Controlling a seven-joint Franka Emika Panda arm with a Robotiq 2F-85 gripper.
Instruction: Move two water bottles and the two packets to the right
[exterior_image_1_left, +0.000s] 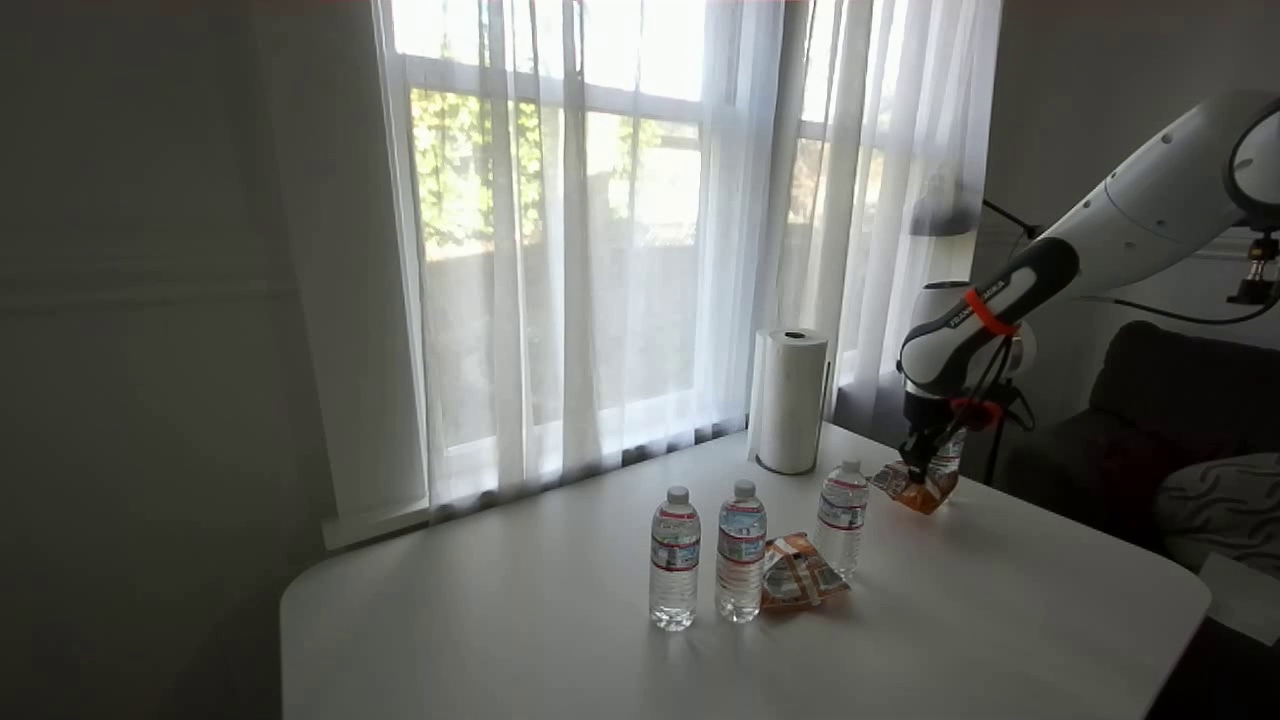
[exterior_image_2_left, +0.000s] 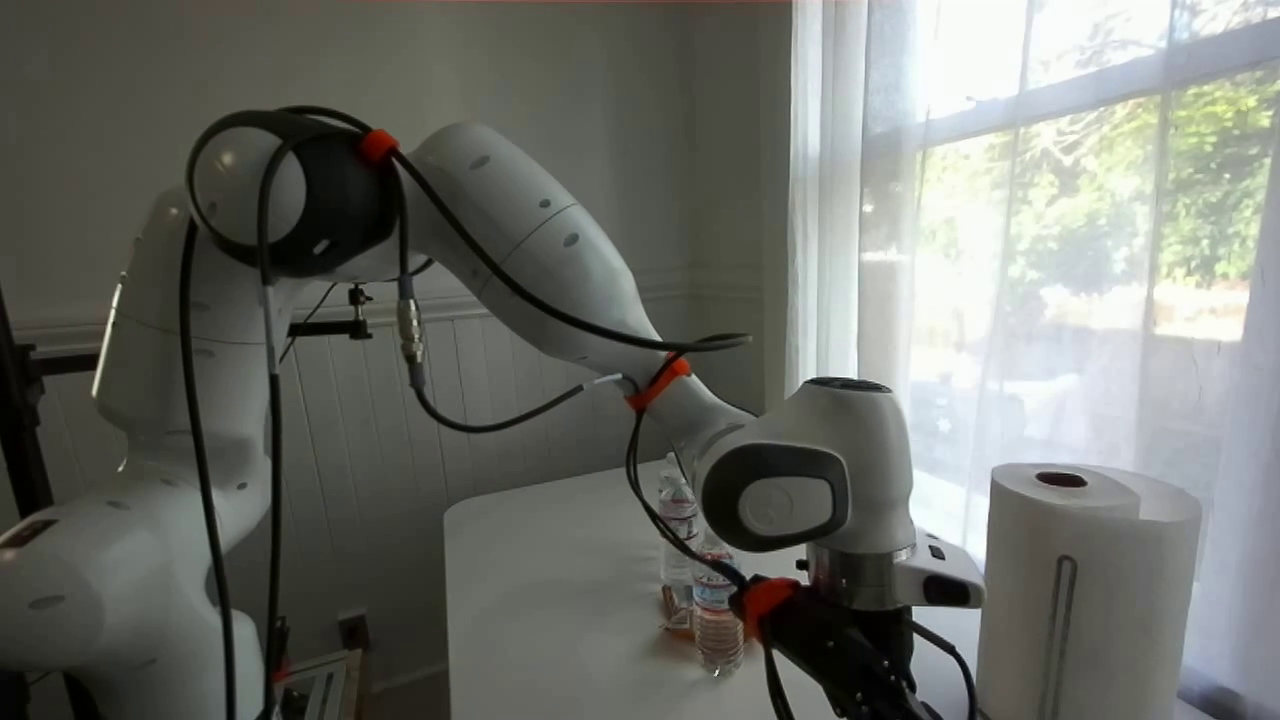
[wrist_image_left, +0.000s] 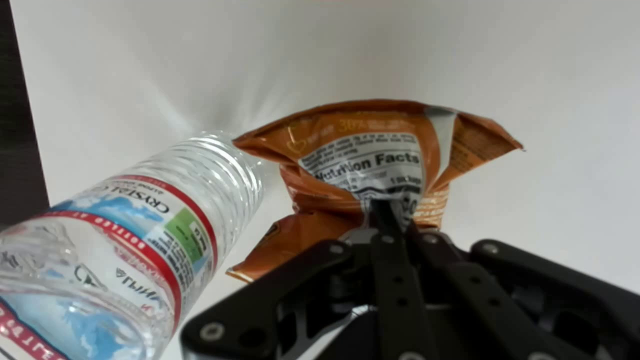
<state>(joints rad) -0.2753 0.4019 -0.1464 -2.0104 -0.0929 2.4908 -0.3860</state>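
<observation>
My gripper (wrist_image_left: 395, 220) is shut on an orange-brown packet (wrist_image_left: 345, 145), which is pinched and creased between the fingertips. In an exterior view this packet (exterior_image_1_left: 915, 495) is at the table's far right end; I cannot tell whether it touches the table. An upright water bottle (wrist_image_left: 165, 225) stands close beside it, partly behind the gripper in an exterior view (exterior_image_1_left: 948, 465). The other packet (exterior_image_1_left: 798, 575) lies mid-table, between a water bottle (exterior_image_1_left: 741, 560) and another bottle (exterior_image_1_left: 842, 525). A further bottle (exterior_image_1_left: 675, 565) stands left of these. In an exterior view the fingertips are below the frame.
A tall white paper-towel roll (exterior_image_1_left: 792, 400) stands by the window, near the arm; it also shows in an exterior view (exterior_image_2_left: 1085, 590). The white table (exterior_image_1_left: 480, 620) has its far-right edge near the gripper. A curtained window (exterior_image_1_left: 600, 250) runs along the back.
</observation>
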